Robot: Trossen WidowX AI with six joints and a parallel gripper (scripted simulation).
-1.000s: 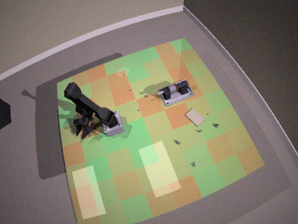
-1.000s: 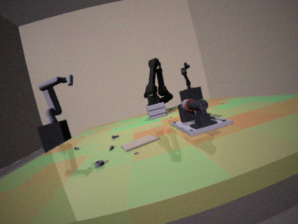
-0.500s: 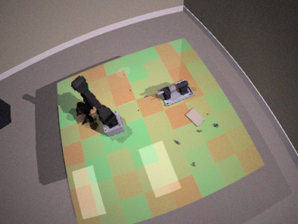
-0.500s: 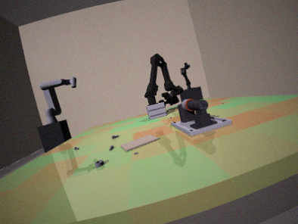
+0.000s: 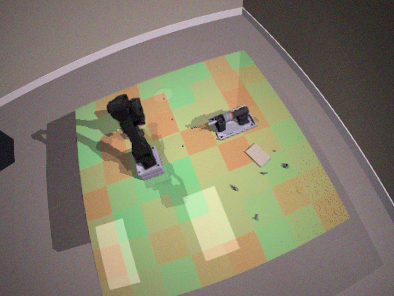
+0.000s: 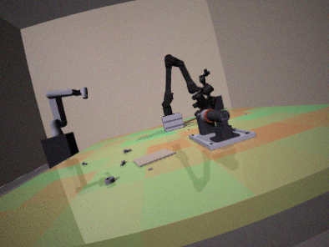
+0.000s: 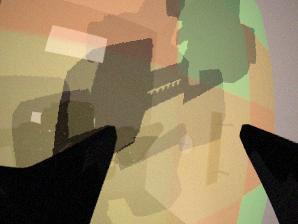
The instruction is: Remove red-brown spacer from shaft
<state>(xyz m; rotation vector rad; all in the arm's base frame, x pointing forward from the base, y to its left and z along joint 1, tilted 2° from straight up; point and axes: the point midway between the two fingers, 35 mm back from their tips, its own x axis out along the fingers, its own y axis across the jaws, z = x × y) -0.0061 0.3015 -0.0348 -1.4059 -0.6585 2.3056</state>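
Note:
The fixture's pale base plate (image 5: 224,135) (image 6: 213,146) carries the dark housing block (image 5: 244,119) (image 6: 225,133) at one end and a smaller dark support at the other. The red-brown spacer (image 5: 230,115) (image 6: 206,116) sits on the shaft line against the housing's dark cylinder. A pale spacer (image 5: 226,118) is beside it. The shaft's light end (image 5: 212,122) sticks out past the support on the arm's side. My gripper (image 7: 180,131) is open and empty. In the top view it is left of the fixture, well apart from it. The fixture is not visible in the wrist view.
A flat tan block (image 5: 257,155) (image 6: 154,158) lies near the fixture. Several small dark parts lie around, among them a nut-like piece (image 5: 285,165) (image 6: 109,180). Another robot arm (image 6: 58,108) stands in the background. Shadows and pale light patches cross the checkered table (image 5: 165,245).

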